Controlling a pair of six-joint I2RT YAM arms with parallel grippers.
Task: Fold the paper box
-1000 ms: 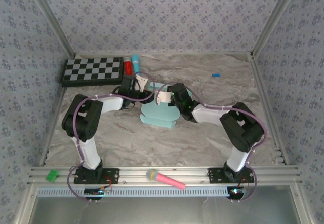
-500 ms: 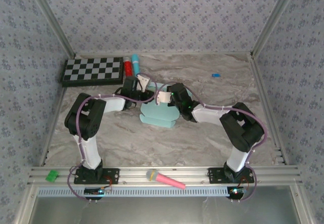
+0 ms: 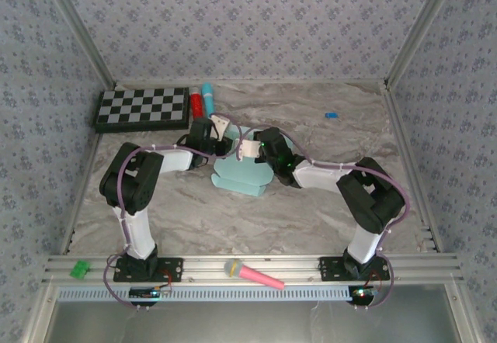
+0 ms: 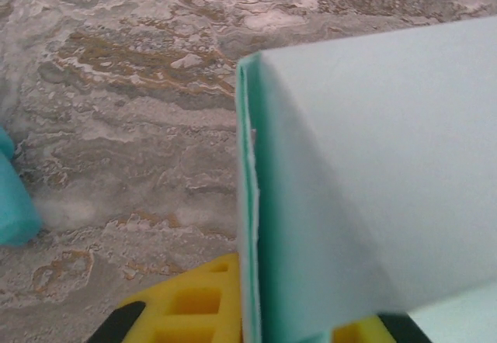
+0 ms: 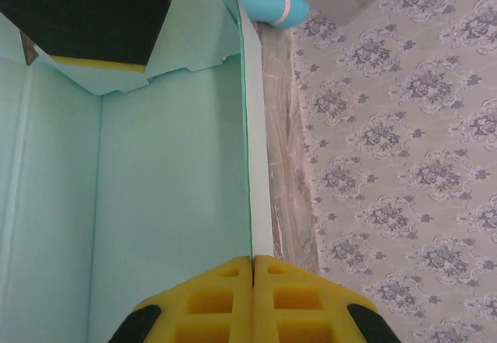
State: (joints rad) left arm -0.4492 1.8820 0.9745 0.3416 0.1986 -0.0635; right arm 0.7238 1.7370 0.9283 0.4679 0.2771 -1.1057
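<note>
The box [image 3: 241,176] looks half folded: walls stand, top open. The left gripper [image 4: 264,320] pinches one wall, the right gripper [image 5: 254,296] clamps another; flaps seem left to close.

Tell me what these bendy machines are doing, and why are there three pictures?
They are robot arms, a left arm and a right arm, bolted to a table. One picture looks down from above; the other two come from little cameras on the wrists, so yellow fingers show up close. The left gripper and the right gripper each pinch an edge of the paper box, pale blue card. A checkerboard, a turquoise marker and a pink toy microphone lie nearby.
</note>
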